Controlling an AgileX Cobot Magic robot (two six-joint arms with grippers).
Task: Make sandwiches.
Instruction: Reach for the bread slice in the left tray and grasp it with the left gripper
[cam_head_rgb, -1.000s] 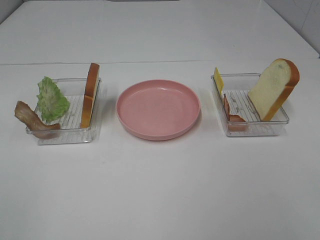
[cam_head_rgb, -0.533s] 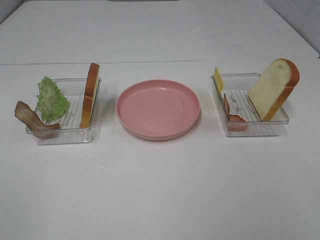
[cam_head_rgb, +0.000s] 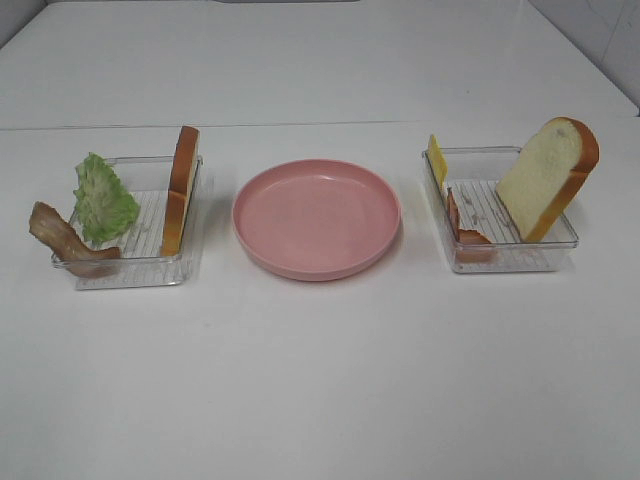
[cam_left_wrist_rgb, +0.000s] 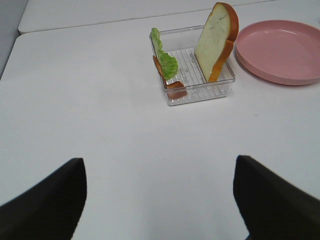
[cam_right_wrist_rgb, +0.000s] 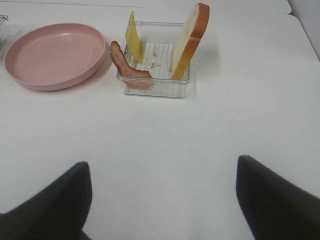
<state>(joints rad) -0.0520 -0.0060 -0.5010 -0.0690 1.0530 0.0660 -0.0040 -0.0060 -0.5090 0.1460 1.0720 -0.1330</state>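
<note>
No sandwiches are stacked; the parts stand in two clear trays. The left tray (cam_head_rgb: 128, 268) holds a green lettuce leaf (cam_head_rgb: 104, 200), a brown bacon strip (cam_head_rgb: 62, 240) and an upright bread slice (cam_head_rgb: 180, 190). In the right tray (cam_head_rgb: 505, 258) are a yellow cheese square (cam_head_rgb: 437, 160), a bacon strip (cam_head_rgb: 462, 228) and a leaning bread slice (cam_head_rgb: 548, 178). A pink plate (cam_head_rgb: 317, 217) lies empty between them. My left gripper (cam_left_wrist_rgb: 159, 200) is open, well short of its tray (cam_left_wrist_rgb: 200, 90). My right gripper (cam_right_wrist_rgb: 162, 200) is open, short of its tray (cam_right_wrist_rgb: 155, 85). Neither shows in the high view.
A white table carries everything. A seam (cam_head_rgb: 300, 125) runs across it behind the trays. In the wrist views the plate's rim (cam_left_wrist_rgb: 280, 50) (cam_right_wrist_rgb: 52, 52) lies beside each tray.
</note>
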